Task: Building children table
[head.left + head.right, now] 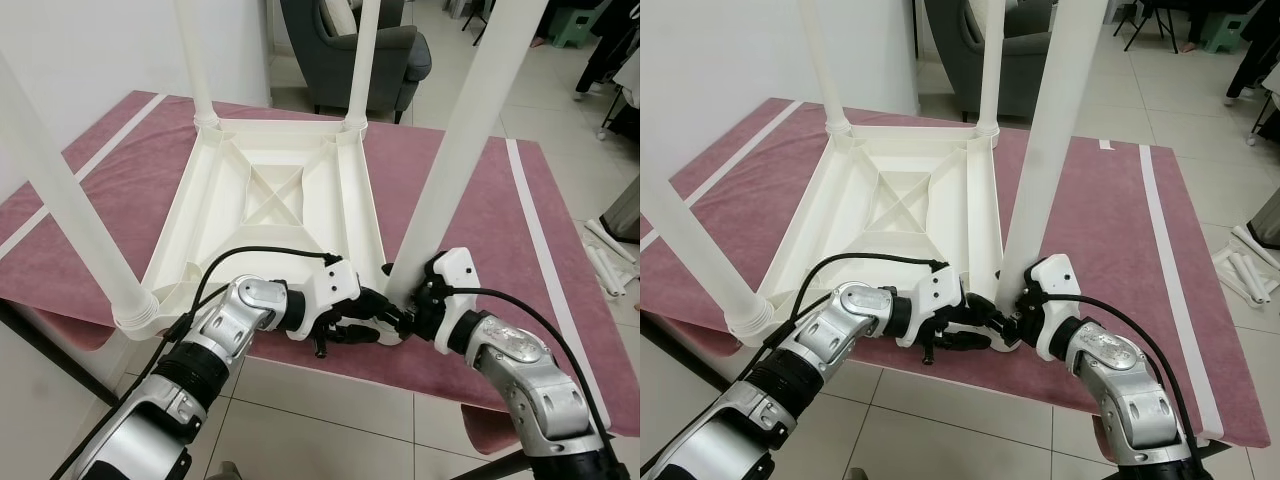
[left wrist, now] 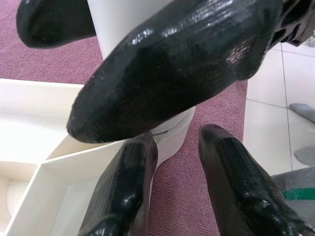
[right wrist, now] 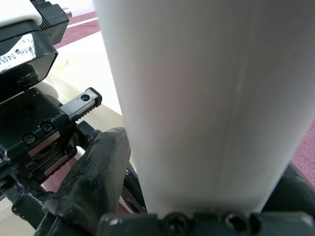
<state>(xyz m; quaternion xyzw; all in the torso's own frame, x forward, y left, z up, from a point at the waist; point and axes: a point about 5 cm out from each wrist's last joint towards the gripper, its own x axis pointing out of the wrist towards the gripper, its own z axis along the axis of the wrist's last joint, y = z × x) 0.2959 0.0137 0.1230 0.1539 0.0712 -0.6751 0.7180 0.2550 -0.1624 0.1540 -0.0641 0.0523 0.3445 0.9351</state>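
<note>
Right wrist view: pincer [image 3: 206, 196] around table leg [image 3: 211, 98]

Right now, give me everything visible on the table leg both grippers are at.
The near-right leg is a smooth, off-white tube, plastic by its look, tilted a little and rising from the near right corner socket of the upturned white table top, which lies on a maroon cloth. Its upper end runs out of the picture. The right gripper clasps its base, fingers on either side; the left gripper reaches in at the same corner, fingers spread beside the socket. Three more legs stand in the other corners.
</note>
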